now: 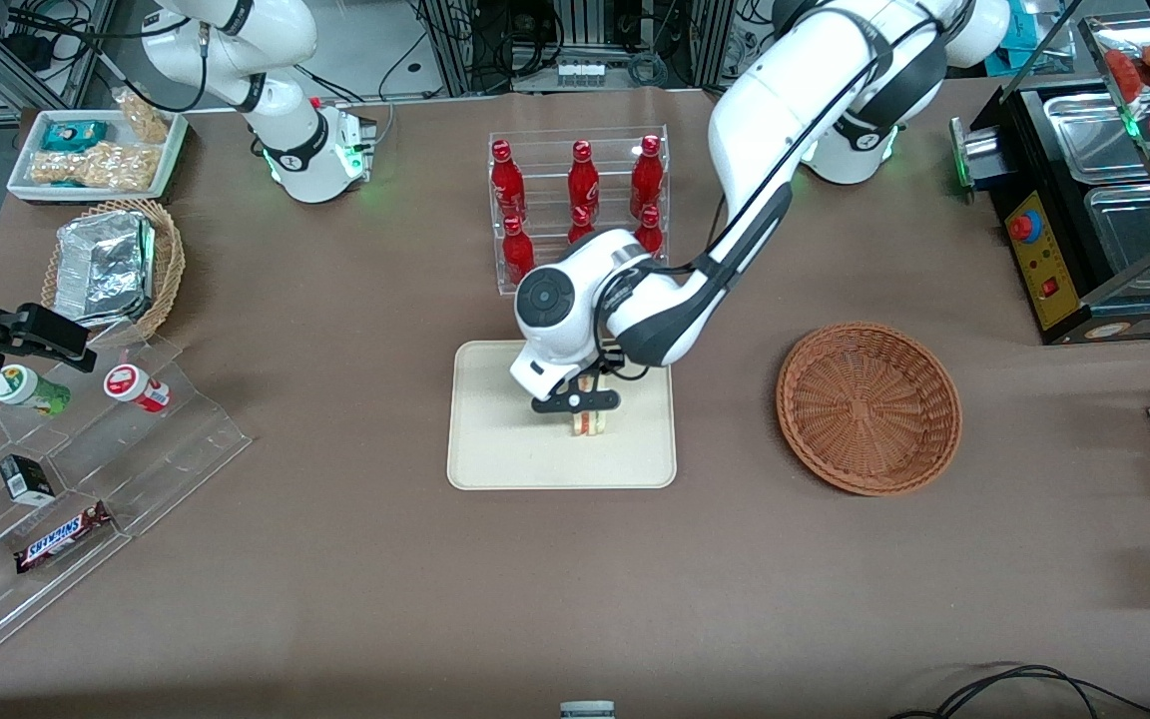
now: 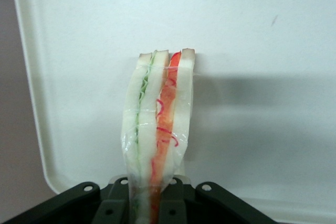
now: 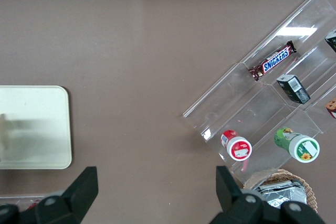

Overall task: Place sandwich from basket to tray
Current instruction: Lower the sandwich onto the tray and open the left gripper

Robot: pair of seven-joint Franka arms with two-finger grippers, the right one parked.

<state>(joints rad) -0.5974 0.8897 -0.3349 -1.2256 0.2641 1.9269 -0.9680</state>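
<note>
holding sandwich [image 1: 590, 421] | fingers [image 1: 576, 401] (closed) | over tray [image 1: 495, 459] centre

Red bottles [image 1: 577, 200] in a clear rack; Snickers bar [image 1: 63, 537] on acrylic steps.

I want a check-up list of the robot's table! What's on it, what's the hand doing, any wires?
Surface: brown table, smooth covering.
Job's things: sandwich upright over the tray; basket holds nothing.
Clutter: red bottles in a clear rack; Snickers bar on a clear stand; foil packet in a tan basket.
Hand: hand over the tray, shut on the sandwich.
Cables: black cable at the table edge nearest the camera.
Surroundings: black machine at the working arm's end.
</note>
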